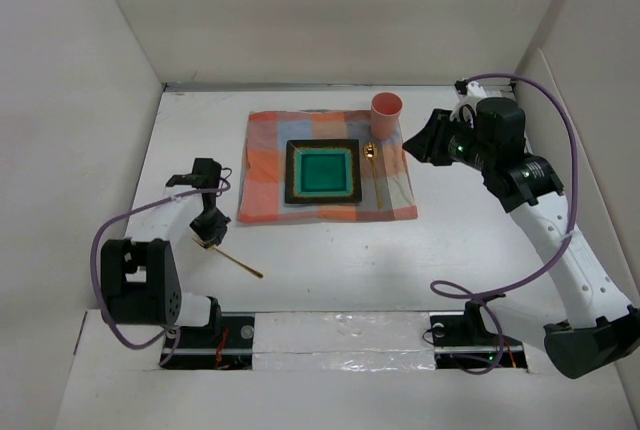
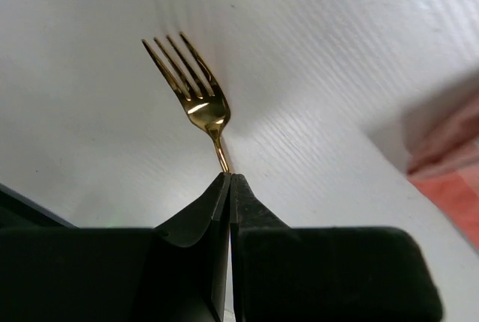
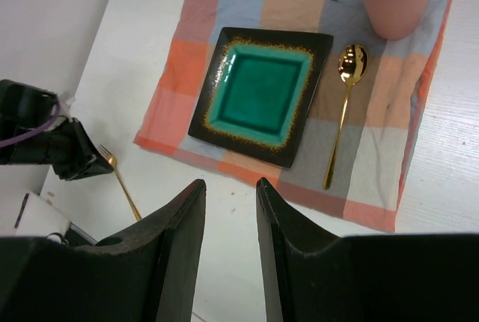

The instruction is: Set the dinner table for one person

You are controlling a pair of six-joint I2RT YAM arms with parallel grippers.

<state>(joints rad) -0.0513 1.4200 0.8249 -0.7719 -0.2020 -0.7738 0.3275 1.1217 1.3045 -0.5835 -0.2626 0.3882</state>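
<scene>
On your left, the left gripper point(image 2: 230, 178) is low over the dinner table point(image 1: 330, 260), well to the left of the place setting. Its jaws are pressed together, empty, above the thin neck of a gold fork point(image 2: 202, 105), just behind the head. In the left wrist view the four tines point away from the fingers over the white surface. From above, the handle runs out from under the gripper toward the near right. You cannot tell from these views whether the fork rests on the table or is raised off it.

The dinner table is the broad white surface under everything, and the setting is laid on its far middle part. An orange-and-blue checked cloth point(image 1: 262, 165) lies flat there. At the cloth's centre is a square plate point(image 1: 323, 172) with a teal middle and a dark, gold-speckled rim. Just right of the plate a gold spoon point(image 3: 346, 105) lies on the cloth. Its bowl is toward the far side and its handle points toward the arms. A pink cup point(image 1: 387, 114) stands upright on the cloth's far right corner, just beyond the spoon's bowl.

On your right, the right gripper point(image 3: 230, 187) hangs above the table beside the cloth's right edge, near the cup. Its jaws stand partly apart with nothing between them.
</scene>
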